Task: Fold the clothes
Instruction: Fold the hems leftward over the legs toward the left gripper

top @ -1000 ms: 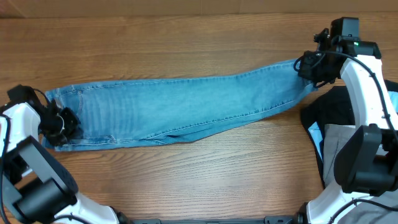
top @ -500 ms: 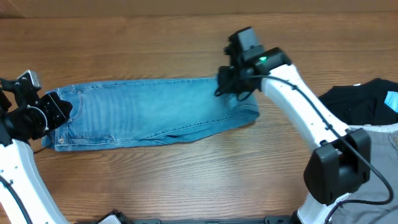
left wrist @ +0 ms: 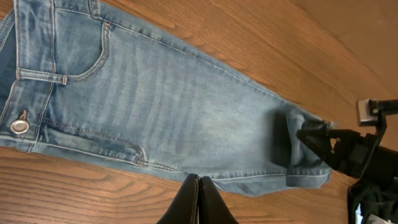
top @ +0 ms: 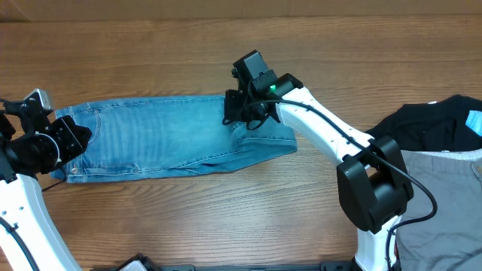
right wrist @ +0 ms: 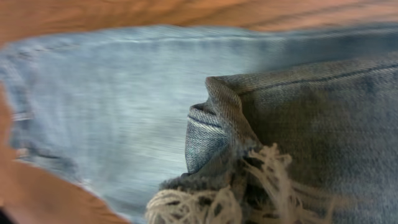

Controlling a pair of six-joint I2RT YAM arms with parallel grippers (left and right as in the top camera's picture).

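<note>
One pair of jeans [top: 151, 141] lies across the table [top: 226, 226], waistband [left wrist: 18, 74] at nine o'clock. The right gripper [top: 239, 114] pinches the frayed hems [right wrist: 261, 180] above mid-leg. Best to carry them low toward nine o'clock and land them square on the waistband. The left gripper [top: 74, 140] sits closed on nothing beside it.

Jeans [top: 166, 139] flat on table [top: 226, 218], leg end doubled over; garment pile [top: 429, 128] right.

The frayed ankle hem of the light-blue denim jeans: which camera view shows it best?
The right wrist view: the frayed hem is close up, its white threads plain. Overhead, the right gripper covers it. The left wrist view shows the folded leg end, too far for threads.
</note>
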